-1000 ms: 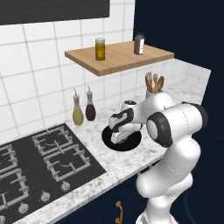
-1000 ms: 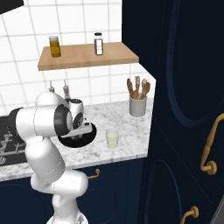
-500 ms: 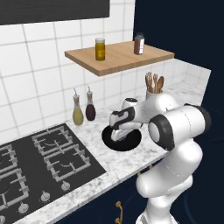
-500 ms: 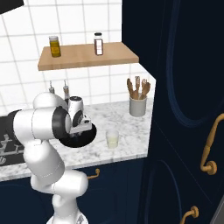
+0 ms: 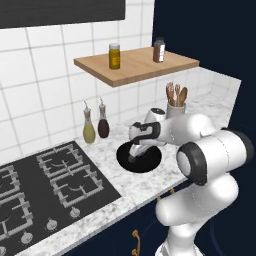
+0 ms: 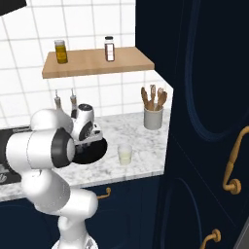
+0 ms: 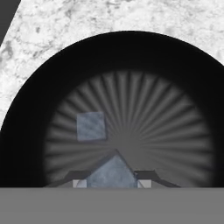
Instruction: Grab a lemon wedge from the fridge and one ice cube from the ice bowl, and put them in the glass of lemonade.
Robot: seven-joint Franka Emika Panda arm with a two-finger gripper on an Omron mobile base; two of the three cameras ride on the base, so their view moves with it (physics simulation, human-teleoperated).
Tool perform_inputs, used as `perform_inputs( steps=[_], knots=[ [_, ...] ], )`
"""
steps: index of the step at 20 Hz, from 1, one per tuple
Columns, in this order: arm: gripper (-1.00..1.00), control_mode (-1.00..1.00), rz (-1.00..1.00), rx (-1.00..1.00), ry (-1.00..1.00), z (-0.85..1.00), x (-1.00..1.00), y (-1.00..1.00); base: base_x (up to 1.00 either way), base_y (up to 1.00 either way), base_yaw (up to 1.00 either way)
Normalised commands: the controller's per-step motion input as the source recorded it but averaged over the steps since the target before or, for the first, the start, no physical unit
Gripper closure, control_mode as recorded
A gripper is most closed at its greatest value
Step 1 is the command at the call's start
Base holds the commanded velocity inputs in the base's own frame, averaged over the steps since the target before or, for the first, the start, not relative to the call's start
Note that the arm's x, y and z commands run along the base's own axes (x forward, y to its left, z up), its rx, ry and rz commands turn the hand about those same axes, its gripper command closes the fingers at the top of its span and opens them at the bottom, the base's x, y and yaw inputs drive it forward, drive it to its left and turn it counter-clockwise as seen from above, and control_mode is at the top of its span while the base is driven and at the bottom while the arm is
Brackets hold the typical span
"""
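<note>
gripper point(image 7: 113, 183) down inside the ice bowl point(image 7: 26, 109), fingers closed on an ice cube point(image 7: 113, 173) | second ice cube point(image 7: 91, 126) loose beside it | glass of lemonade point(image 6: 125, 154) just right of the bowl

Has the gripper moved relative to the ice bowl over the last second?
Yes. The gripper has risen from deeper down in the ice bowl; an ice cube sits between its fingertips.

Inside the ice bowl point(image 7: 26, 109), a loose ice cube point(image 7: 91, 126) is sitting just beyond the gripper point(image 7: 113, 179), leaving bare floor on the other side. Two bottles point(image 5: 96, 126) and a utensil cup point(image 5: 175, 107) are standing near the bowl; the glass of lemonade point(image 6: 125, 154) is standing just beside it.
</note>
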Motion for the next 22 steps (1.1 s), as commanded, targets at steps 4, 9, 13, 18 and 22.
perform_inputs(
  steps=[4, 9, 13, 18, 22],
  knots=[
    [1.0, -1.0, 0.0, 0.07, 0.0, 0.15, 0.0, -0.33, 0.0, 0.0, 0.0],
    [1.0, -1.0, -0.02, 0.05, -0.05, 0.35, -0.06, -0.46, 0.0, 0.0, 0.0],
    [1.0, -1.0, -0.15, 0.0, 0.0, 0.85, -0.16, -0.55, 0.0, 0.0, 0.0],
    [1.0, -1.0, -0.29, -0.02, 0.06, 0.43, -0.08, -0.63, 0.0, 0.0, 0.0],
    [1.0, -1.0, -0.4, 0.0, 0.11, 0.02, -0.04, -0.67, 0.0, 0.0, 0.0]
  ],
)
